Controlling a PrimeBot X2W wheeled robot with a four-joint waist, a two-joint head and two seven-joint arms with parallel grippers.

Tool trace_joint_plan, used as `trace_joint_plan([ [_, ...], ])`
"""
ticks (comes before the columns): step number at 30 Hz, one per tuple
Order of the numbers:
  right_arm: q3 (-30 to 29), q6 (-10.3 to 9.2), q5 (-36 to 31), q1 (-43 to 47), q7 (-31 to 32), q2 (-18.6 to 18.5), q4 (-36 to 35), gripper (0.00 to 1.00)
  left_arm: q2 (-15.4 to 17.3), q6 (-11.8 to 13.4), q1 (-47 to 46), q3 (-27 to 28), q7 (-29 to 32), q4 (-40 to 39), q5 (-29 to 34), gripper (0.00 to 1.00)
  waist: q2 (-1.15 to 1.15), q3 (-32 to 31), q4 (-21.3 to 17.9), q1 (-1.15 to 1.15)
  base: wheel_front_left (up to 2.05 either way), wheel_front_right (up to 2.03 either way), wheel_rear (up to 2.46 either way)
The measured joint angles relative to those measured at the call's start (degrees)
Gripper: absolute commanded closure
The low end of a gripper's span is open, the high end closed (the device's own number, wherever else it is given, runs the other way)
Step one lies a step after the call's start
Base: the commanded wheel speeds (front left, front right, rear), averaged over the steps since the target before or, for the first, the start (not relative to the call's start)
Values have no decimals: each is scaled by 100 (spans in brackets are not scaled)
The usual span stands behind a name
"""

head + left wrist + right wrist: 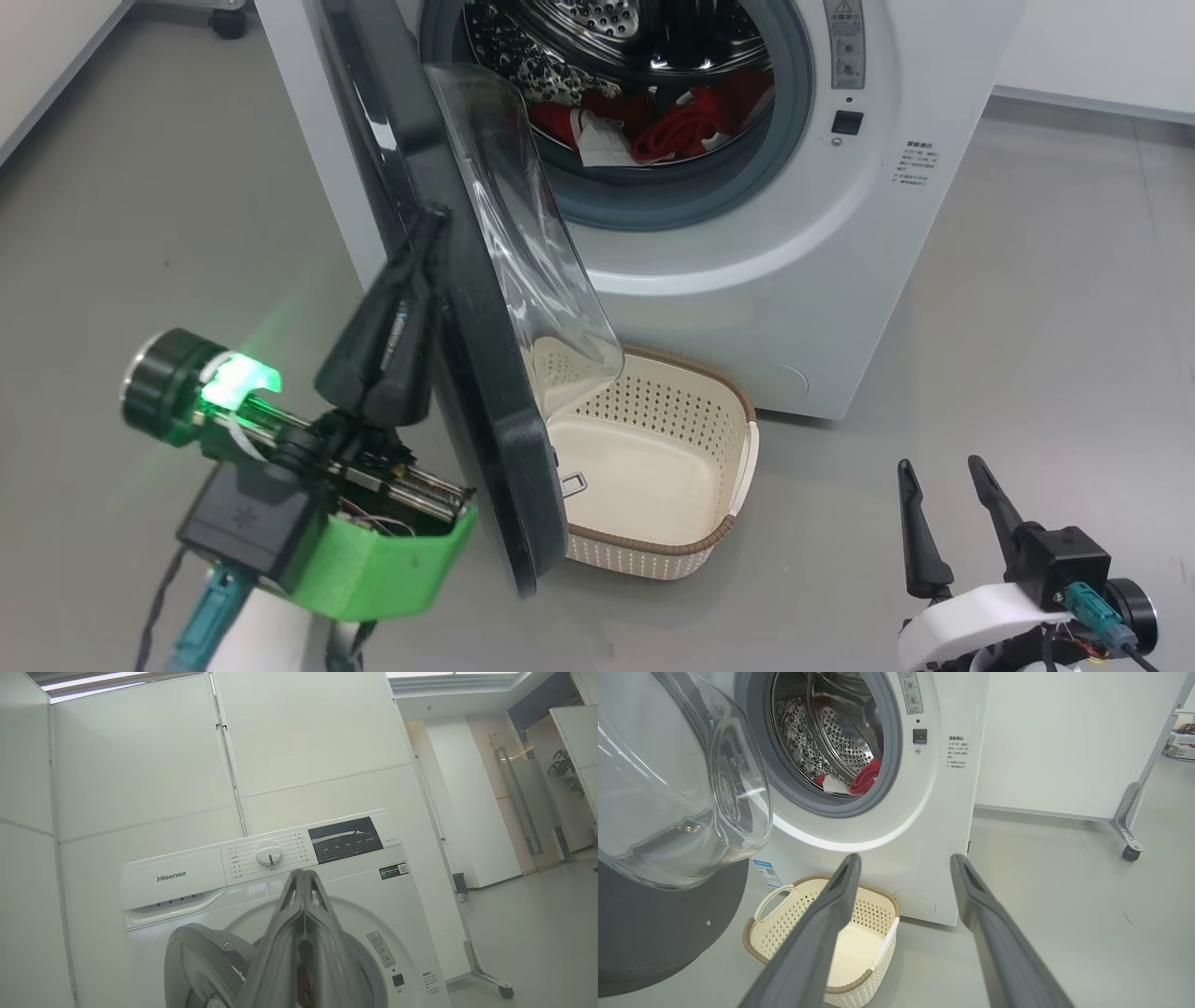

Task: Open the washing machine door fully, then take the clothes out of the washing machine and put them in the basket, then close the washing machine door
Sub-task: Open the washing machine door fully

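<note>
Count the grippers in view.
2. The left gripper, fingers shut, is beside the washing machine door; the right gripper, fingers open, is over the floor at lower right.

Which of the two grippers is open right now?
The right gripper, its jaws spread apart; the left gripper is shut beside the washing machine door.

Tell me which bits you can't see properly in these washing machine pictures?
Red and white clothes in the steel drum: head view, the glass bowl of the round glossy black door hides some; number unclear.
Cream perforated plastic basket: head view, left end behind that door.
Left gripper: head view, blurred dark fingers against the dark door; contact unclear.
Label print on the white washing machine: right wrist view, too small.
</note>
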Motion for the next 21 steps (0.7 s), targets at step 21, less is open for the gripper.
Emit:
trace_joint_plan([
  [21,-27,47,-103,19,1,48,4,0,198,-103,1219,-1998,1745,221,-1112,100,0,4,-31,0,0,0,0],
])
